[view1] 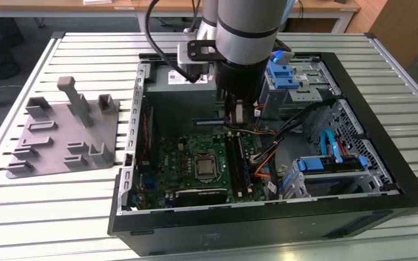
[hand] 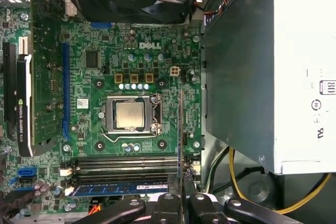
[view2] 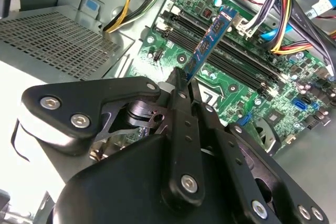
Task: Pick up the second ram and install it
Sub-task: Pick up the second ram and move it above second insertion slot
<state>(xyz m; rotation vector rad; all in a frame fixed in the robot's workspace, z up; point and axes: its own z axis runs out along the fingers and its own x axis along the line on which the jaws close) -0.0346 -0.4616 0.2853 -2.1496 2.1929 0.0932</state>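
Clamping one end of the second ram (view2: 210,43), the gripper (view2: 182,78) has its fingers closed tight on the stick. It is held in the air, crosswise over the black memory slots (hand: 121,162) of the green motherboard (hand: 89,95), inside the open computer case (view1: 267,231). Another stick (hand: 121,188) sits in one slot. A grey tray (view1: 56,141) lies to the exterior view's left of the case.

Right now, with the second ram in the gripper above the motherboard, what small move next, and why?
Probably turn the gripper about its axis: it is shut on the second ram, which looks crosswise to the empty memory slots beside the seated ram stick.
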